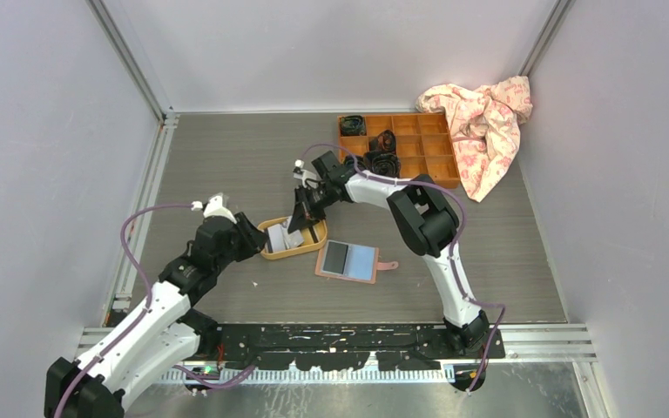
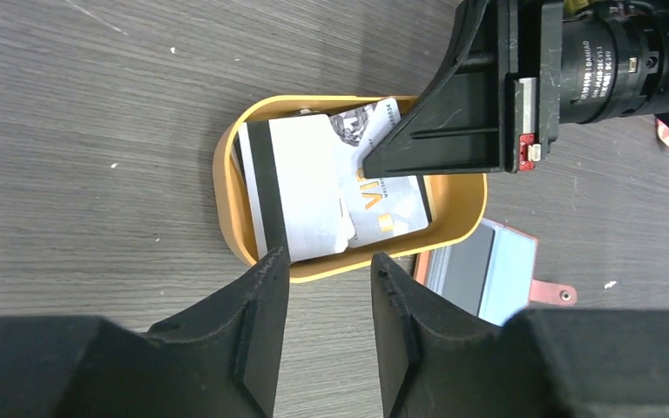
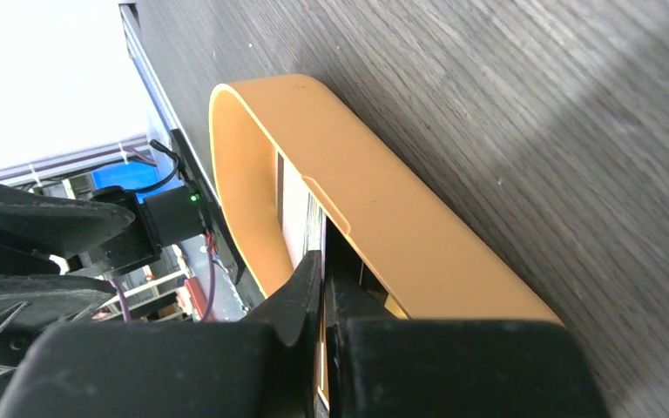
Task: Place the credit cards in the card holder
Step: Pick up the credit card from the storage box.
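Note:
Several credit cards lie stacked in a yellow oval tray (image 2: 226, 157). On top are a white card with a black stripe (image 2: 300, 187) and a card with an orange logo (image 2: 383, 205). My right gripper (image 3: 324, 257) reaches into the tray from the far side and is shut on the thin edge of a credit card (image 3: 314, 228). My left gripper (image 2: 329, 259) hovers open at the tray's near rim with nothing between its fingers. The card holder (image 1: 351, 259) lies open and flat just right of the tray (image 1: 267, 252), bluish pockets facing up.
An orange-brown wooden compartment box (image 1: 401, 139) with black items stands at the back right. A floral cloth (image 1: 483, 122) lies bunched beside it. The card holder's snap tab (image 2: 562, 294) sticks out to the right. The right arm spans the table above the card holder.

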Motion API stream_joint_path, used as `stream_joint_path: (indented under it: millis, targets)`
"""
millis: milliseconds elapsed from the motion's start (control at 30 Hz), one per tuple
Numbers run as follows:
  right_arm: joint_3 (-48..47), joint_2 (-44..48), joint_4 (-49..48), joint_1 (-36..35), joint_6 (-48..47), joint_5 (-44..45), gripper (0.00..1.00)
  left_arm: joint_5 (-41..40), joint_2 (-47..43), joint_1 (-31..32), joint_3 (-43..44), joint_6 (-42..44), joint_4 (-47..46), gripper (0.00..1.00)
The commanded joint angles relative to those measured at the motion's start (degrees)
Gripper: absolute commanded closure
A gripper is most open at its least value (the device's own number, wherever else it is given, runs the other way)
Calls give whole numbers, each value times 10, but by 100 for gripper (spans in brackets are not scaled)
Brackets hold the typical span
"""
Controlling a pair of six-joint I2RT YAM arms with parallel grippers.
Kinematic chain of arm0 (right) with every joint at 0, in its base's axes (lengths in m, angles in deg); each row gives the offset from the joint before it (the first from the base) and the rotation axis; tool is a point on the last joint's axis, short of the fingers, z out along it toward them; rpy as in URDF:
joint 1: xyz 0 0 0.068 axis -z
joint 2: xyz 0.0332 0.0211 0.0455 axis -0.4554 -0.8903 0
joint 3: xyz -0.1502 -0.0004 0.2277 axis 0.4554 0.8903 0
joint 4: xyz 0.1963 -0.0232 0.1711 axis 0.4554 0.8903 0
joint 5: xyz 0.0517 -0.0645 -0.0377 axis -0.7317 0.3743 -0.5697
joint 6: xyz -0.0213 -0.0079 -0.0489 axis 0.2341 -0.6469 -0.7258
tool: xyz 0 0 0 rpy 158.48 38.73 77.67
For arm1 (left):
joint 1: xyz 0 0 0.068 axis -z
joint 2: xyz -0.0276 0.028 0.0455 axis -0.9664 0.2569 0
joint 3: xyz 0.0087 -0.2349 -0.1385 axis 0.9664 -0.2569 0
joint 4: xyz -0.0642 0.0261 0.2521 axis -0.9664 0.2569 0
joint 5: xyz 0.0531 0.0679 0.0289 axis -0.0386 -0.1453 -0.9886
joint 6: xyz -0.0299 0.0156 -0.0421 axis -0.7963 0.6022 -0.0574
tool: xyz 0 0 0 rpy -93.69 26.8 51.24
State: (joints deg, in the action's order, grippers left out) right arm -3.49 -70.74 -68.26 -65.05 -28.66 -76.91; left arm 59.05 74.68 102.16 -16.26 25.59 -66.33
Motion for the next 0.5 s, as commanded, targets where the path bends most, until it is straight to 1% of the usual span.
stream_joint_path:
  millis: [0,233,333,467]
  targets:
    - [7,62,13,13,-36,23,97,40,-25,2,4,19,-32,58]
    - [20,104,27,20,-76,22,99,107,-77,2,-38,9,-99,43]
    - [26,112,28,20,-84,15,99,129,-98,1,-53,1,-119,40]
    - [35,116,13,20,-84,-20,99,157,-123,2,-68,-10,-143,39]
